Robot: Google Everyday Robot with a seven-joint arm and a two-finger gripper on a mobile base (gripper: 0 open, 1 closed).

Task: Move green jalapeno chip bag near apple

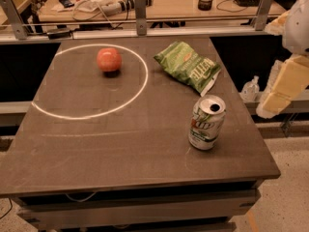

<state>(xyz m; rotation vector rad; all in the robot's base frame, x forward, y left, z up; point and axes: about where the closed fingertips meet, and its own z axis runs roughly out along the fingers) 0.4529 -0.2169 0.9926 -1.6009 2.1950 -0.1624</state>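
Observation:
The green jalapeno chip bag (pixel 188 65) lies flat at the back right of the dark table, its white end seam pointing toward the front right. The red-orange apple (pixel 109 59) sits at the back left, inside a white ring drawn on the tabletop. The bag lies just outside the ring, about a bag's length to the right of the apple. Only cream and white parts of the open gripper show at the right edge, beside the table and off its surface. The gripper itself is partly out of view.
An opened green-and-white soda can (pixel 206 123) stands upright at the front right, just in front of the bag. The white ring (pixel 145 81) covers the back-left part of the table (pixel 120 149). A metal rail and a cluttered desk lie behind the table.

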